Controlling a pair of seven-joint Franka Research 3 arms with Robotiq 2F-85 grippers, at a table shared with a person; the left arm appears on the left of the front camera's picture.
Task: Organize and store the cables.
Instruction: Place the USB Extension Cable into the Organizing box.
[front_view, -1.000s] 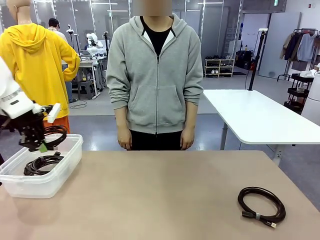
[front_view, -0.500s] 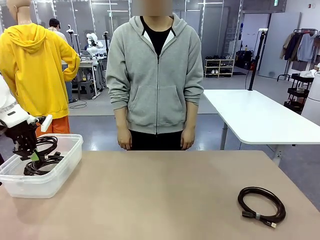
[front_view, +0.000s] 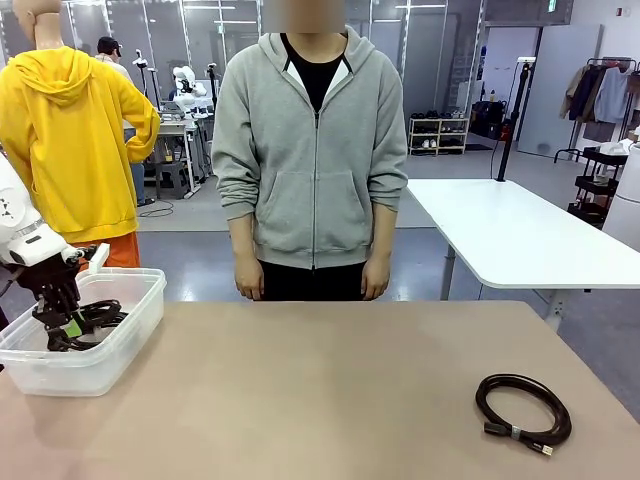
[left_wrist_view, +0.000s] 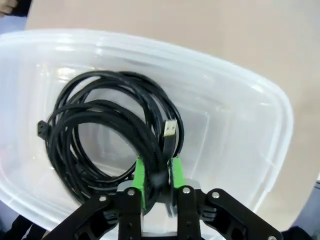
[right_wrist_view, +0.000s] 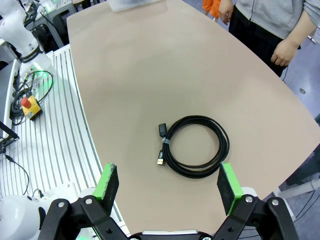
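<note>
Two coiled cables (left_wrist_view: 107, 135) lie tangled inside the clear plastic bin (front_view: 130, 330) at the surface's left end, so overlapped I can't separate one from the other. The left gripper (left_wrist_view: 156, 176) is down in the bin, its green fingers (left_wrist_view: 139, 176) close around a bundle of strands; whether they pinch it, I cannot tell. Another cable (right_wrist_view: 195, 146) lies alone on the surface (right_wrist_view: 150, 75) below the right gripper (right_wrist_view: 167, 187), whose fingers are spread wide.
</note>
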